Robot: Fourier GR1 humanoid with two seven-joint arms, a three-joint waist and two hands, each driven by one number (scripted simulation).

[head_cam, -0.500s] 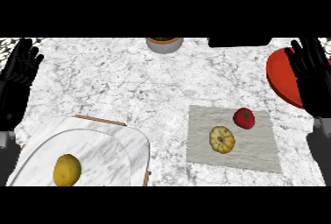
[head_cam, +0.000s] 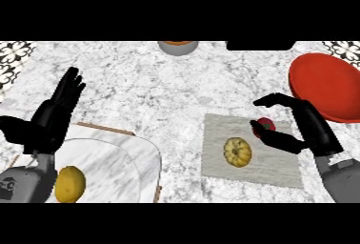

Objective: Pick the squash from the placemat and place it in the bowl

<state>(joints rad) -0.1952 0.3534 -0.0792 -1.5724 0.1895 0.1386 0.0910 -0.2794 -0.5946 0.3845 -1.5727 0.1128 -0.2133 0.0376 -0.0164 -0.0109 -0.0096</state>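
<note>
Head view: steeply down onto a marbled counter (head_cam: 175, 90), both forearms entering from the lower edge.
Placemat (head_cam: 271, 167): pale grey rectangle, right of the counter's middle, lying flat.
Squash (head_cam: 237, 151): yellow-orange and ribbed, resting on the placemat's left half, with no hand touching it.
Red fruit (head_cam: 265, 125): small and round, on the placemat's far side, up and right of the squash.
Right hand (head_cam: 309, 128): over the placemat's right edge, turned on its side with the wrist towards the near right corner.
Right hand's fingers (head_cam: 277, 100): spread in a wide C, arching above the red fruit while the thumb reaches in below it; the fruit sits in the gap, and whether anything touches it cannot be told.
Bowl (head_cam: 327, 86): red, on the counter just beyond the placemat's far right corner, behind the right hand.
Left hand (head_cam: 53, 119): well left of the placemat, raised near the edge, palm upright, fingers straight and pointing away.
Tray (head_cam: 119, 157): white and marbled, left of the placemat at the near edge, carrying a yellow fruit (head_cam: 70, 183).
Grey cup (head_cam: 177, 46): at the counter's far edge, well beyond the placemat.
</note>
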